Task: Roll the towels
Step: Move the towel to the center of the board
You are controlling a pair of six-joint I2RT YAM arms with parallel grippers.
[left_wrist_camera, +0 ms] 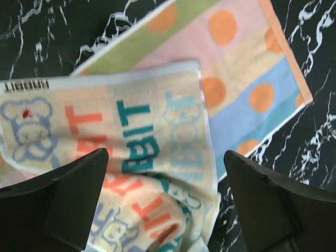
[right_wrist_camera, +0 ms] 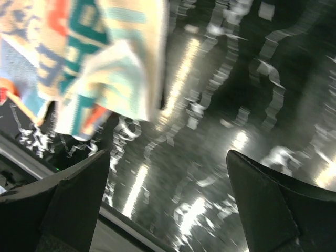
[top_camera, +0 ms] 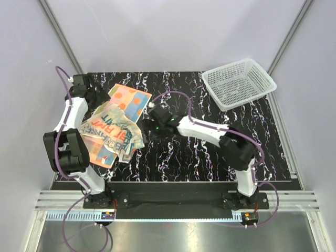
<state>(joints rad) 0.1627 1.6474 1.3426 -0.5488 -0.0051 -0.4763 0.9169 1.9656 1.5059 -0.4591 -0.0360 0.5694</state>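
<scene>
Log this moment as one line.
left gripper: open over cream towel | right gripper: open over table | cream towel: crumpled on orange towel | rolled: none

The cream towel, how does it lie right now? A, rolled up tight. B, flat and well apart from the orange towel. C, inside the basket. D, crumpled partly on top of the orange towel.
D: the cream towel sits crumpled over the orange towel at the left of the table, far from the basket.
</scene>
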